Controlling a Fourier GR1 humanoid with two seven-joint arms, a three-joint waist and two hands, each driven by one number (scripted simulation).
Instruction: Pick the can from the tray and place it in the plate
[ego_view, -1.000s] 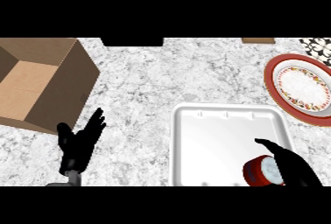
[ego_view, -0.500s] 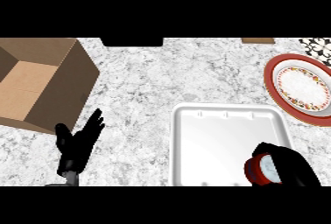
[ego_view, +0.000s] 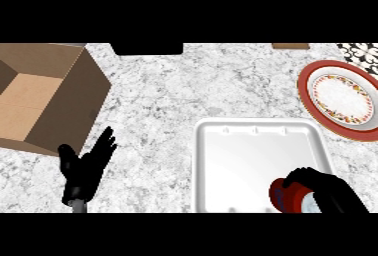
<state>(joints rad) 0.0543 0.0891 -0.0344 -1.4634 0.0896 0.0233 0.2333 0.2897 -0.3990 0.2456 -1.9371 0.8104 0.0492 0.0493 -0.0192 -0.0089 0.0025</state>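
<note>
curling round the red can in the white tray, right hand, left hand resting open

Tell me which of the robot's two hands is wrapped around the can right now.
The right hand, low in the white tray, has its fingers curled over the red can. The left hand rests open on the counter, holding nothing.

Lower right of frame: right hand has closed in over the can. A second ago its fingers stood spread above and beside the can's red side; now they curl round the top, hiding most of the pale lid. Can itself tilted and shifted slightly left, lower right corner of the tray.
</note>
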